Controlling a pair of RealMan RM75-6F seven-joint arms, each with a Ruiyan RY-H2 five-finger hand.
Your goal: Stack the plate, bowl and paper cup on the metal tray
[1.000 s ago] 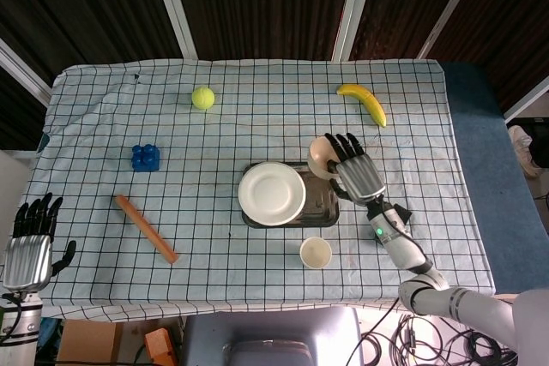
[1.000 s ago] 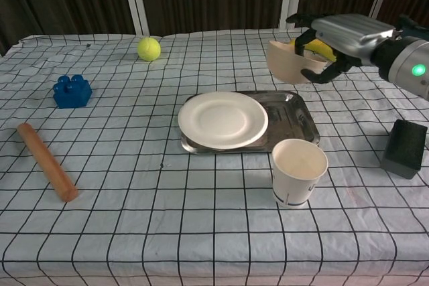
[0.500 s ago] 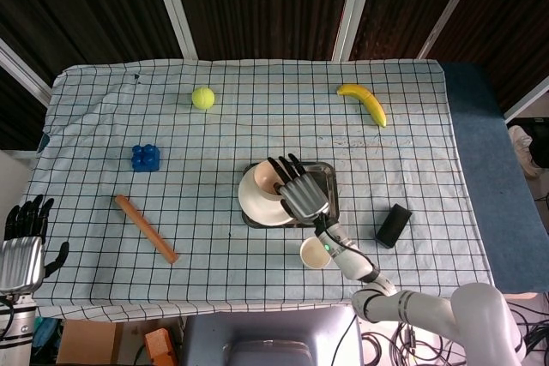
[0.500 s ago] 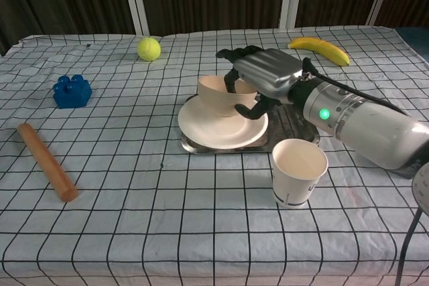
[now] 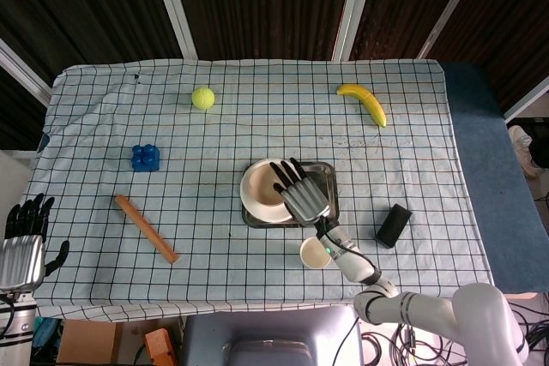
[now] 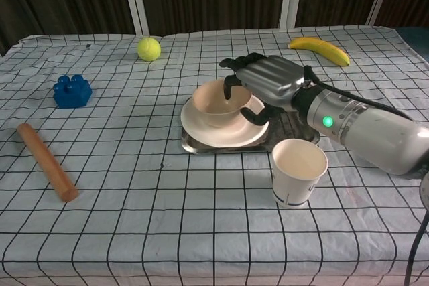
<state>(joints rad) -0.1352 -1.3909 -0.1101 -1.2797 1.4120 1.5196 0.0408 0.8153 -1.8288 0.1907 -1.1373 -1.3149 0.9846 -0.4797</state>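
Note:
A white plate (image 5: 255, 209) (image 6: 203, 129) lies on the left part of the metal tray (image 5: 331, 206) (image 6: 299, 122). A beige bowl (image 5: 262, 189) (image 6: 214, 102) sits on the plate with its opening up. My right hand (image 5: 301, 194) (image 6: 267, 86) is letting go of the bowl's right rim, fingers over the edge and thumb under it. In front of the tray, a paper cup (image 5: 315, 253) (image 6: 298, 171) stands upright on the cloth beside my right forearm. My left hand (image 5: 23, 244) hangs off the table's lower left corner, holding nothing, fingers extended; only the head view shows it.
A tennis ball (image 5: 202, 98) (image 6: 149, 49) and a banana (image 5: 363, 102) (image 6: 322, 50) lie at the back. A blue block (image 5: 146, 157) (image 6: 72, 91) and a wooden rod (image 5: 146, 228) (image 6: 46, 161) are on the left. A black box (image 5: 394, 225) sits right of the tray.
My right hand carried the bowl from behind the tray's right side over to the plate and lowered it. The bowl now rests level on the plate. The left hand barely moved.

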